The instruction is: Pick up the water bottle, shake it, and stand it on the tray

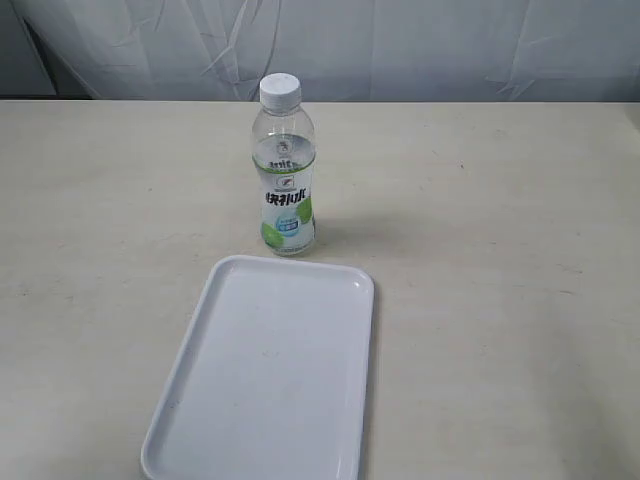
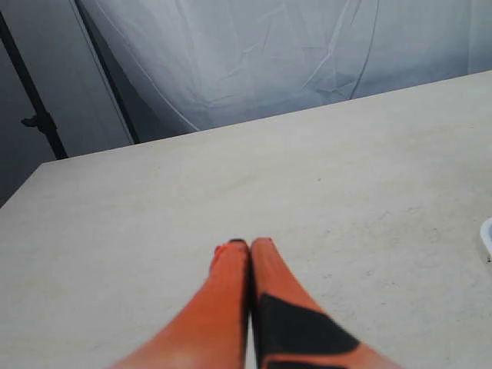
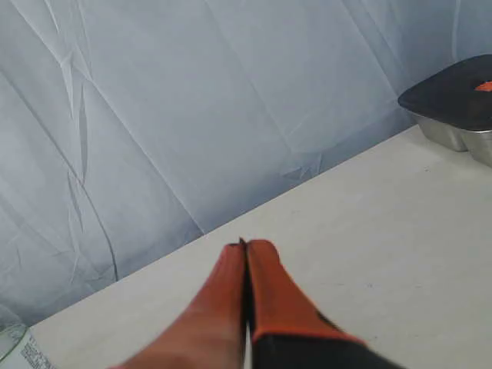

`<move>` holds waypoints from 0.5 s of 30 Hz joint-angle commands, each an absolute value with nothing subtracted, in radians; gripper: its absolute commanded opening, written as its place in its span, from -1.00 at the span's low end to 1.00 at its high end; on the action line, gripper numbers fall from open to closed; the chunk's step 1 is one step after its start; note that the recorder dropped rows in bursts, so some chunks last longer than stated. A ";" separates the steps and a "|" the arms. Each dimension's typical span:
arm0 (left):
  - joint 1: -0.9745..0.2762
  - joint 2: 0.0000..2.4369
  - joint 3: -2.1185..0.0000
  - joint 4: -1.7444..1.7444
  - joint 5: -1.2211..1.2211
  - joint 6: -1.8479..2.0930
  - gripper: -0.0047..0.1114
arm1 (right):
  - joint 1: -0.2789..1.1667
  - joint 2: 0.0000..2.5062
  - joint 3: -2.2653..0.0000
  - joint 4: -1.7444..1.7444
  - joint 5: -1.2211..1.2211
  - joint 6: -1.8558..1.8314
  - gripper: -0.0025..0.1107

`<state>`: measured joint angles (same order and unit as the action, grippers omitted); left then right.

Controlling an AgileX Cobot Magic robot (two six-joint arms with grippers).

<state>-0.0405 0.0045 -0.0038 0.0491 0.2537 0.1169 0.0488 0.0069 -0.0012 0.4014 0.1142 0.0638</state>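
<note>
Evidently, nothing is done yet: the bottle (image 1: 284,170) is seen upright on the table (image 1: 500,300), just beyond the far rim of the tray (image 1: 270,380). The left gripper (image 2: 250,244) and the right gripper (image 3: 244,246) are pressed together, empty.

Tray (image 1: 300,264): the near end is cut off by the lower edge of the exterior view. My left wrist view shows only a sliver of white rim at the frame edge.

Water bottle (image 1: 285,170): the small print under the large label characters is too small to read. My right wrist view catches only a blurred corner of it.

Left fingers (image 2: 231,300) and right fingers (image 3: 219,307): my roots are cut off by the frame.

Metal container (image 3: 461,127) on the bench: partly out of frame.
</note>
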 commanded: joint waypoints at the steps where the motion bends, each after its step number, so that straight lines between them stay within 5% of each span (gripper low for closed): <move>1: -0.041 0.000 0.000 0.047 0.245 0.115 -0.91 | 0.042 0.000 0.000 0.416 0.091 0.059 -0.97; 6: -0.041 0.000 0.000 0.047 0.245 0.115 -0.91 | 0.042 0.000 -0.012 0.617 -0.034 0.082 -0.97; 15: -0.041 0.000 0.000 0.047 0.245 0.112 -0.91 | 0.042 0.014 -0.363 0.683 0.120 -0.010 -0.97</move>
<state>-0.0405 0.0045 -0.0038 0.0491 0.2537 0.1169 0.0488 0.0046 -0.3133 0.6868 0.1474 0.0335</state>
